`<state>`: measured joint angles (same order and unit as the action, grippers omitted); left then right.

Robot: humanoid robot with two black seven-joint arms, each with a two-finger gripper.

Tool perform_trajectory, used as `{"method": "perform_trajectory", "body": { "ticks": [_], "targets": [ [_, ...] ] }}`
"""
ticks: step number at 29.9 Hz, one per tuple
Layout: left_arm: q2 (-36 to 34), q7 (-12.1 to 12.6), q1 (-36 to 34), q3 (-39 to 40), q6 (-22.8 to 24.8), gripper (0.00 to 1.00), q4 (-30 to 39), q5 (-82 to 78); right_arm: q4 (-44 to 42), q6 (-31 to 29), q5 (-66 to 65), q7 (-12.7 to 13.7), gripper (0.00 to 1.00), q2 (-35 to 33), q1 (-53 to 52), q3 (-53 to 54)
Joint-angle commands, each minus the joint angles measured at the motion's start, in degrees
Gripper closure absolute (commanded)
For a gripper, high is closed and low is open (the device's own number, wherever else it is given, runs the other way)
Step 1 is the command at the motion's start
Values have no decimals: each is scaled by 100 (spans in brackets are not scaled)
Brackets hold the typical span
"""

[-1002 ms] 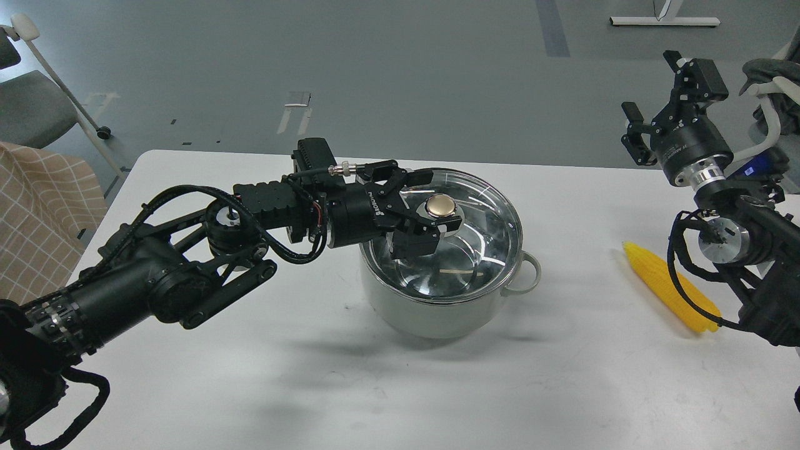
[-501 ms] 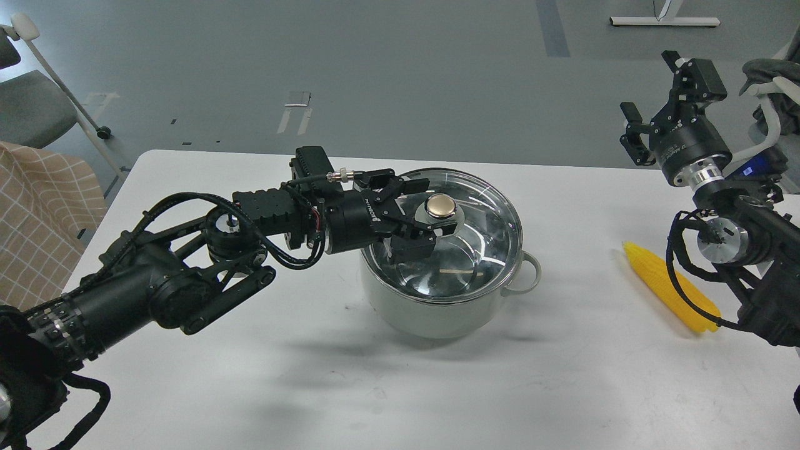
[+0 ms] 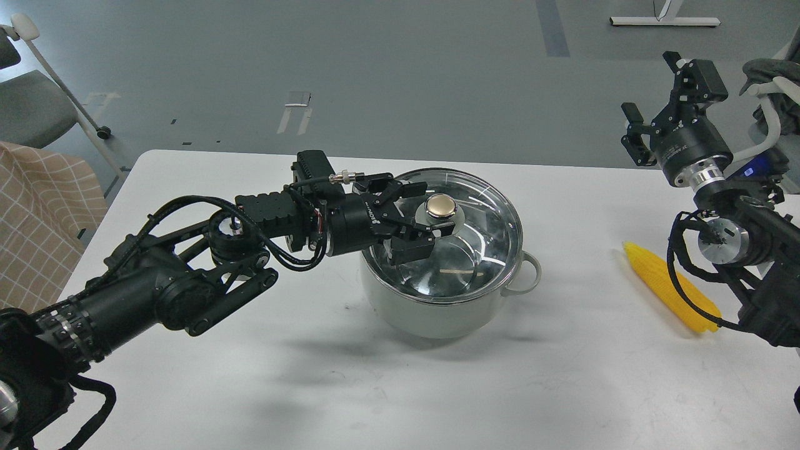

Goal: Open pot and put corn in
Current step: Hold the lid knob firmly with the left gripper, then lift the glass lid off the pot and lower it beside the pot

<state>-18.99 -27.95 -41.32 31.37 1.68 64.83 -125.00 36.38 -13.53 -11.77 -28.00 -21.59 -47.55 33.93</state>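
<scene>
Glass lid (image 3: 465, 215) on pot (image 3: 437, 306)

lab: taped grey floor (image 3: 375, 75), white table (image 3: 312, 375), office chair (image 3: 31, 106)

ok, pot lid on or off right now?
On. The glass lid sits flat in the pot rim; the left gripper has open fingers beside the gold knob.
</scene>
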Motion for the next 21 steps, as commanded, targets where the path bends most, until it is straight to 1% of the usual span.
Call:
{"method": "perform_trajectory", "body": {
  "ticks": [1, 3, 5, 6, 7, 9, 11, 19, 21],
  "targets": [
    [0, 0, 1, 1, -1, 41, -5, 0, 1, 0, 0, 0, 0, 6, 0, 0],
    [0, 0, 1, 1, -1, 46, -5, 0, 1, 0, 0, 0, 0, 6, 0, 8],
    [-8, 0, 1, 1, -1, 49, -5, 0, 1, 0, 0, 0, 0, -3, 0, 8],
    [-8, -5, 1, 1, -1, 57, -5, 0, 1, 0, 0, 0, 0, -3, 0, 8],
    [-8, -5, 1, 9, -1, 67, -5, 0, 1, 0, 0, 0, 0, -3, 0, 0],
    [-8, -5, -17, 18, -1, 77, 3, 0, 1, 0, 0, 0, 0, -3, 9, 8],
    [0, -5, -43, 27, -1, 79, 30, 0, 1, 0, 0, 0, 0, -3, 17, 8],
    [-123, -5, -315, 71, -1, 79, 355, 0, 1, 0, 0, 0, 0, 6, 17, 8],
    [-350, -5, -394, 97, 8, 79, 547, 0, 1, 0, 0, 0, 0, -3, 17, 8]
  ]
}}
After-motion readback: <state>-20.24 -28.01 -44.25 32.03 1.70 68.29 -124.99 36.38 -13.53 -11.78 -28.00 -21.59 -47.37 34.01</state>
